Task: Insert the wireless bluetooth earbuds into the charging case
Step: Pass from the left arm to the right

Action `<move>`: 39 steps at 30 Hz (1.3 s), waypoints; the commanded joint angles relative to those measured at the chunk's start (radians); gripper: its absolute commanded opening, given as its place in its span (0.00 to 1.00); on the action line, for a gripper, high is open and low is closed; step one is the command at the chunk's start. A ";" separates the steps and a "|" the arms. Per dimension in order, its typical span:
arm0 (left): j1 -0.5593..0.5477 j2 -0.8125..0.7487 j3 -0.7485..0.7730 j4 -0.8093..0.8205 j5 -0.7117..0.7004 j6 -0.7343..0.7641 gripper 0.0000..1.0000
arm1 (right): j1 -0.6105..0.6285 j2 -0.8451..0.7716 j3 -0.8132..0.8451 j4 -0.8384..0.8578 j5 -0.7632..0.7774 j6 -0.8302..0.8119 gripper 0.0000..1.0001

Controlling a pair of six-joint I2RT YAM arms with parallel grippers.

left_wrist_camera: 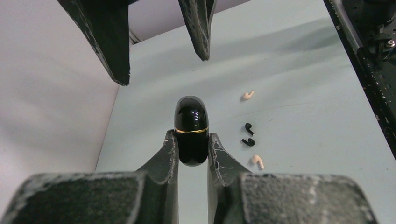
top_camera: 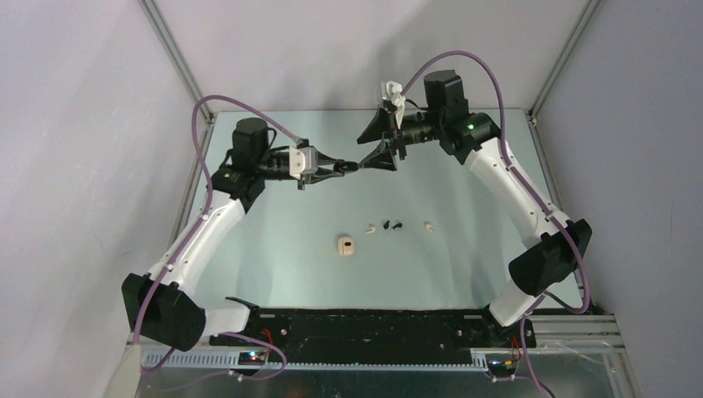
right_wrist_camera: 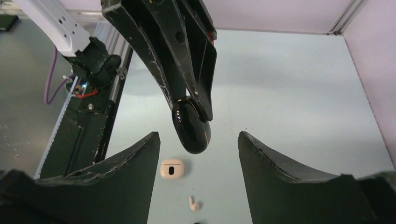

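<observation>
My left claw (left_wrist_camera: 192, 140) is clamped on the lower half of a glossy black case (left_wrist_camera: 191, 116). The case's long axis runs straight up the frame, with a gold seam across it. My right claw (right_wrist_camera: 198, 140) stands apart, one finger on either side of it. Seen from above, a cream case (top_camera: 346, 246) lies mid-frame on the table (top_camera: 273, 240). Just beyond it, in a left-right row, the black earbuds (top_camera: 391, 224) sit between the white earbuds (top_camera: 370, 228).

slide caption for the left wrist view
A black case clamped in the left gripper, four loose earbuds on the table beyond
</observation>
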 commanded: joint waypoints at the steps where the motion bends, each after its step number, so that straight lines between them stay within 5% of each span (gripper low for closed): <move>1: -0.004 -0.016 0.004 0.022 0.044 0.017 0.00 | 0.026 0.017 0.051 -0.160 0.050 -0.169 0.66; 15: -0.005 -0.011 0.017 0.024 0.026 -0.072 0.00 | 0.088 0.013 -0.010 -0.171 0.180 -0.267 0.58; 25: -0.005 0.004 0.025 0.058 0.011 -0.148 0.01 | 0.102 -0.003 -0.056 -0.083 0.215 -0.196 0.34; 33: -0.006 0.005 -0.047 0.312 -0.019 -0.409 0.02 | 0.115 -0.043 -0.074 -0.048 0.186 -0.143 0.37; 39: -0.007 0.016 -0.044 0.335 -0.015 -0.439 0.03 | 0.114 -0.053 -0.090 -0.042 0.193 -0.126 0.36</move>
